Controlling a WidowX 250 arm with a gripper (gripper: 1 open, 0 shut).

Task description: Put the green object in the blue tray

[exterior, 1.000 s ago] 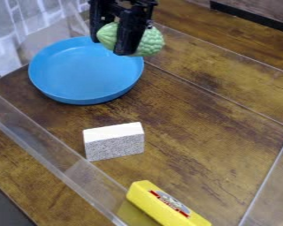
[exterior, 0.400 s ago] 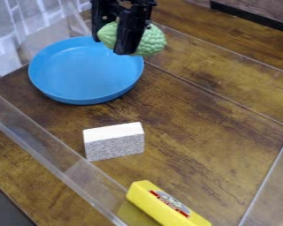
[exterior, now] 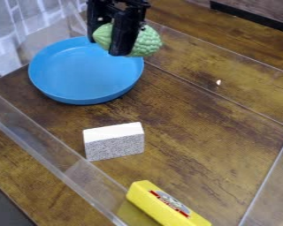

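Matte black robot hardware at the top edge of the view.

The visible end of the arm (exterior: 109, 12) is black throughout, with an angular, blocky outline and small paler glints along its upper edges. Below it, the jaws (exterior: 118, 41) are black too, with a broad, dark, flat-faced finger (exterior: 123, 39) showing in front. Finer details, such as screws or markings, are too small and dark to make out.

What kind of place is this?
Probably a robot test bench or play area: a wooden tabletop, a blue plastic dish, and a black end effector holding a green toy vegetable.
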